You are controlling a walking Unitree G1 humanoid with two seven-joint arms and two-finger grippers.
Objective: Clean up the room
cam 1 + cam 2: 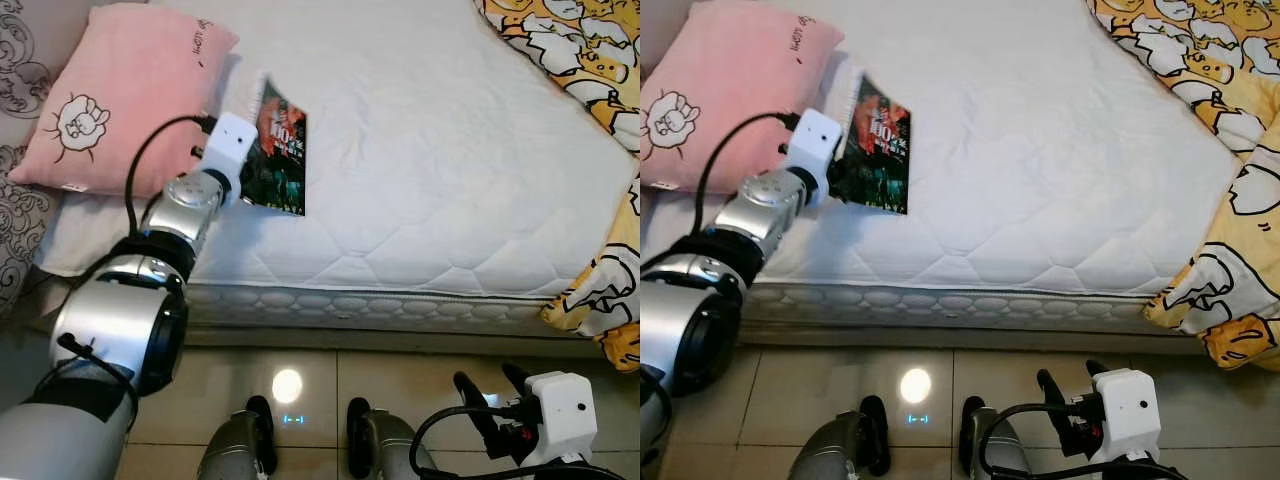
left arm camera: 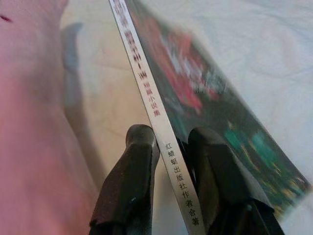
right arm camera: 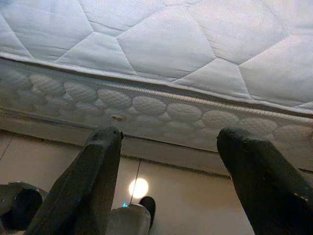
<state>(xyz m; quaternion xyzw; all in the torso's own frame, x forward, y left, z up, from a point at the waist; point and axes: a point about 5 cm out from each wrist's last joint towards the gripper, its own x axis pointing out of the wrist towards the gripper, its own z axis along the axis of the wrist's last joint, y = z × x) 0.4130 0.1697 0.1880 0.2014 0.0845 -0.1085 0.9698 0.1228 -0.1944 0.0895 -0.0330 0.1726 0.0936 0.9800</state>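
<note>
A dark book (image 1: 285,150) with a red and green cover is tilted on edge over the white mattress (image 1: 430,150), just right of the pink pillow (image 1: 120,90). My left gripper (image 2: 168,134) is shut on the book, one finger on each side of its white spine (image 2: 156,115) near the lower end. The book's far end looks blurred in the left wrist view. My right gripper (image 1: 490,385) hangs above mattress height in front of the bed, open and holding nothing; its fingers (image 3: 98,166) point at the mattress side.
A yellow patterned blanket (image 1: 600,60) covers the bed's far right corner and drapes over the right edge (image 1: 610,310). Beige floor tiles (image 1: 400,380) run along the bed front. My feet (image 1: 255,430) stand close to the bed.
</note>
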